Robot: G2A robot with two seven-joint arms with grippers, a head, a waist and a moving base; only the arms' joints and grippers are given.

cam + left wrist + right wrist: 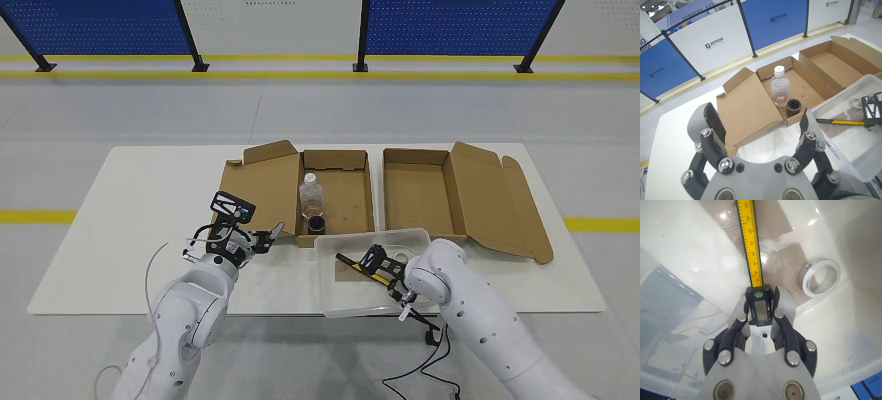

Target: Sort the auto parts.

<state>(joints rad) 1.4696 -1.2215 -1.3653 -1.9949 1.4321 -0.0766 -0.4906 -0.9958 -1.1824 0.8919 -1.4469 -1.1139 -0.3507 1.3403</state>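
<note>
A digital caliper [751, 247] with a yellow scale lies in the clear plastic bin [330, 295]. My right gripper [761, 294] is shut on its black display head. In the top view the caliper [358, 264] points toward the bin's left wall from my right gripper [378, 262]. A silver metal ring [819, 276] rests on the bin floor beside it. My left gripper [758, 110] hangs open and holds nothing, over the table in front of the left cardboard box [345, 205]. That box holds an upright clear bottle [780, 89] and a black cylinder [793, 108].
A second open cardboard box [415, 195] with nothing in it stands to the right of the first, behind the bin. Both boxes have flaps spread flat on the white table [120, 230]. Blue and white fence panels stand beyond the table.
</note>
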